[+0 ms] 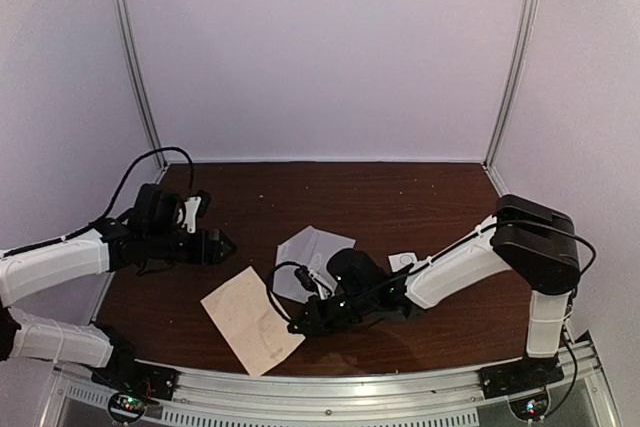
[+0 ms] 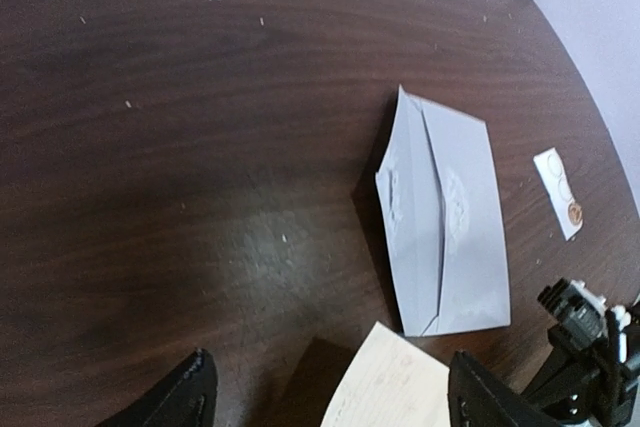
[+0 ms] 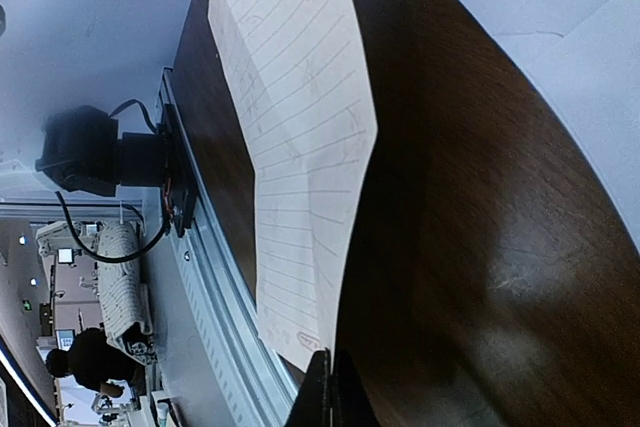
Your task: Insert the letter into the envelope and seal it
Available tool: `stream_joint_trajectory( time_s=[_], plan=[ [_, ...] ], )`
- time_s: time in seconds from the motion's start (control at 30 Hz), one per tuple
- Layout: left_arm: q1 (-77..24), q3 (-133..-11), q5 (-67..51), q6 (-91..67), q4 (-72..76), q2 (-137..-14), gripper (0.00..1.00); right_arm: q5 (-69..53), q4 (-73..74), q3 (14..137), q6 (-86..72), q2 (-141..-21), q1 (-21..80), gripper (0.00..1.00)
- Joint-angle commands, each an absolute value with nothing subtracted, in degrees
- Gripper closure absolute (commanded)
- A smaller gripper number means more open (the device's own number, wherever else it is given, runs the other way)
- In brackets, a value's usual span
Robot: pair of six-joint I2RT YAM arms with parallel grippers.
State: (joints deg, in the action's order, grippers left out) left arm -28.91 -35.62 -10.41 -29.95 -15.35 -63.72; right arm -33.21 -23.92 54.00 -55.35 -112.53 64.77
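Dark tabletop: right fingers pressed together at letter corner, left fingers spread; corner pinch easily lost, letter dropped.

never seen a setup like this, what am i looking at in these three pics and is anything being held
Two robot arms stand at a brown table. One picture looks down from above; the others come from cameras on each wrist. On the table lie a lined letter, a pale envelope and a small sticker strip. The left gripper is open and empty. The right gripper is shut at the letter's edge; whether it pinches the paper isn't clear.
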Motion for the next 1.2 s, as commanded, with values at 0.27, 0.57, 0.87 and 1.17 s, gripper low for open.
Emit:
stream_joint_trajectory(
  time_s=[0.27, 0.57, 0.87, 1.17],
  plan=[
    [-20.00, -58.48, 1.45, -20.59, -21.26, -61.61, 0.08, -25.27, 4.66, 60.91, -31.86, -88.32, 57.95, 1.00],
    [-16.61, -63.16, -12.44, -17.59, -12.05, -70.32, 0.08, -30.56, 17.61, 66.40, -16.93, -79.78, 55.46, 1.00],
    [-18.70, -61.73, -38.91, -8.94, -9.40, -77.33, 0.14, -35.07, 21.36, 68.81, -12.34, -76.85, 54.75, 1.00],
    [-25.84, -60.73, -60.21, -4.75, -9.48, -78.79, 0.14, -35.63, 17.26, 68.06, -15.37, -75.68, 50.00, 1.00]
  ],
)
